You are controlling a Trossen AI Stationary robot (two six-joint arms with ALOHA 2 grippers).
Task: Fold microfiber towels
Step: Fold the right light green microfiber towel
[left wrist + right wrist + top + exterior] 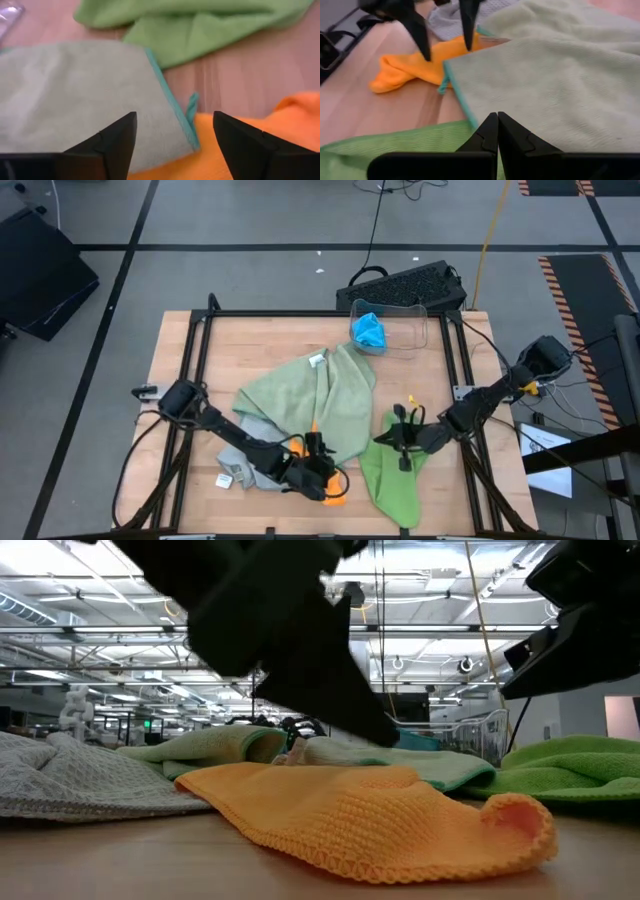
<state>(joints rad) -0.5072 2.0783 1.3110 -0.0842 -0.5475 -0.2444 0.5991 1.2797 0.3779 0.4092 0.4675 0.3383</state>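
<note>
A sage green towel lies spread at the table's middle, its teal-edged corner resting on an orange towel near the front edge. A grey towel lies to its left, and a lime green towel lies crumpled to its right. A bright blue towel sits in a clear bin. My left gripper is open and points down over the sage corner and the orange towel. My right gripper is shut, low over the seam between the lime and sage towels. My left gripper stands with one finger over the orange towel and the other at the sage towel's corner; I cannot tell whether the tips touch the cloth. My right gripper has its shut tips just over the lime towel's edge; I cannot tell whether they touch it.
The clear bin stands at the table's far edge, with a black keyboard behind it. Black frame rails run along the table's sides. Bare wood shows at the far left and near the front left corner.
</note>
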